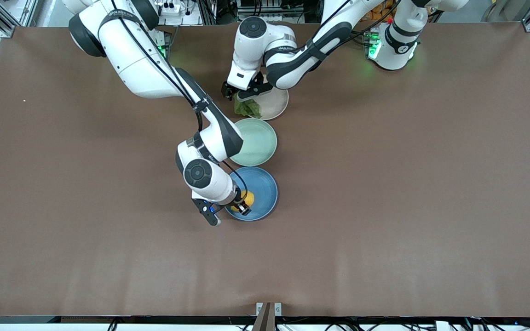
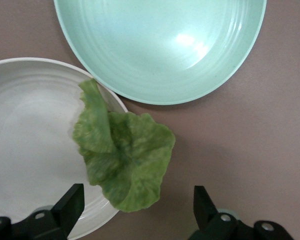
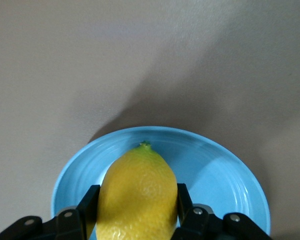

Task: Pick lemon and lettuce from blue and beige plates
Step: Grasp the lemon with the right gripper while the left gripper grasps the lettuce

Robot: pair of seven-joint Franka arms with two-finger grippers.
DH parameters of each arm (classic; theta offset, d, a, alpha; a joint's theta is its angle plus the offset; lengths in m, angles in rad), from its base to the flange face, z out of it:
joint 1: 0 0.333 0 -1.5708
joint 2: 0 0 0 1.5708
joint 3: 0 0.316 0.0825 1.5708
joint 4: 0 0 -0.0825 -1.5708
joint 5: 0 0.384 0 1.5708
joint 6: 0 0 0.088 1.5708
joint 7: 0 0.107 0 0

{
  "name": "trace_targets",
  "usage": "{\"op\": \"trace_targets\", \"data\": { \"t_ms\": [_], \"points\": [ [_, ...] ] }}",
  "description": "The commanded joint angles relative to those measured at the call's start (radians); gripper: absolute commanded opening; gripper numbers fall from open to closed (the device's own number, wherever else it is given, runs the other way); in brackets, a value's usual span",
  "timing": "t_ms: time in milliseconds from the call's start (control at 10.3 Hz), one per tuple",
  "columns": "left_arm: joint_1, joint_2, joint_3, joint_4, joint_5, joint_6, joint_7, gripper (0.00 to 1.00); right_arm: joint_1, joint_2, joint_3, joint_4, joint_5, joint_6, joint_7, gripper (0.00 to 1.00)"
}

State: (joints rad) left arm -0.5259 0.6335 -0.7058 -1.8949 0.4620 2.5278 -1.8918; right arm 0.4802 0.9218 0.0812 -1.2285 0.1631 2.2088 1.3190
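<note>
The yellow lemon [image 1: 248,198] is on the sky-blue plate [image 1: 265,184], the plate nearest the front camera. My right gripper [image 1: 242,207] is shut on the lemon [image 3: 137,200], with a finger against each side, over the blue plate [image 3: 215,175]. I cannot tell whether the lemon still touches the plate. The green lettuce [image 1: 246,109] leaf lies over the rim of the beige plate [image 1: 276,103]. My left gripper [image 1: 242,96] hangs open just above it. In the left wrist view the lettuce [image 2: 125,160] lies between the spread fingers [image 2: 70,200], half on the beige plate [image 2: 30,150].
A pale mint-green plate [image 1: 258,140] sits between the beige and blue plates, and it also shows in the left wrist view [image 2: 160,45]. The three plates form a close row at the table's middle. Brown table surface lies all round them.
</note>
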Motion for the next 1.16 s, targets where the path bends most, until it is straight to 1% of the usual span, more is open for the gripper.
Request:
{"op": "trace_targets", "data": {
  "t_ms": [0, 97, 194, 291, 485, 582, 679, 776, 873, 970, 1067],
  "points": [
    [-0.048, 0.038, 0.023, 0.045, 0.049, 0.005, -0.043, 0.90, -0.049, -0.015, 0.006, 0.130, 0.055, -0.229, -0.105, 0.09],
    [-0.055, 0.046, 0.025, 0.046, 0.069, 0.005, -0.047, 0.89, -0.069, -0.035, 0.005, 0.133, 0.055, -0.268, -0.128, 0.01],
    [-0.063, 0.057, 0.028, 0.048, 0.084, 0.009, -0.062, 0.89, -0.102, -0.062, 0.005, 0.133, 0.056, -0.320, -0.191, 0.01],
    [-0.071, 0.061, 0.031, 0.054, 0.098, 0.011, -0.073, 0.89, -0.130, -0.084, -0.001, 0.133, 0.053, -0.404, -0.281, 0.01],
    [-0.132, 0.066, 0.087, 0.066, 0.101, 0.011, -0.085, 0.86, -0.185, -0.145, -0.020, 0.127, 0.053, -0.496, -0.421, 0.01],
    [-0.134, 0.077, 0.088, 0.069, 0.103, 0.011, -0.088, 0.85, -0.208, -0.171, -0.050, 0.118, 0.055, -0.552, -0.505, 0.01],
    [-0.135, 0.078, 0.089, 0.068, 0.104, 0.011, -0.089, 0.74, -0.213, -0.207, -0.093, 0.088, 0.053, -0.607, -0.596, 0.01],
    [-0.135, 0.078, 0.089, 0.068, 0.104, 0.011, -0.089, 0.59, -0.215, -0.257, -0.128, 0.023, 0.049, -0.619, -0.689, 0.01],
    [-0.135, 0.078, 0.089, 0.066, 0.106, 0.011, -0.089, 0.43, -0.231, -0.311, -0.145, -0.056, 0.042, -0.610, -0.769, 0.01],
    [-0.135, 0.081, 0.094, 0.063, 0.106, 0.011, -0.089, 0.31, -0.250, -0.352, -0.155, -0.119, 0.030, -0.607, -0.843, 0.00],
    [-0.140, 0.087, 0.104, 0.063, 0.107, 0.011, -0.089, 0.19, -0.271, -0.394, -0.161, -0.185, -0.005, -0.591, -0.930, 0.00]
  ]
}}
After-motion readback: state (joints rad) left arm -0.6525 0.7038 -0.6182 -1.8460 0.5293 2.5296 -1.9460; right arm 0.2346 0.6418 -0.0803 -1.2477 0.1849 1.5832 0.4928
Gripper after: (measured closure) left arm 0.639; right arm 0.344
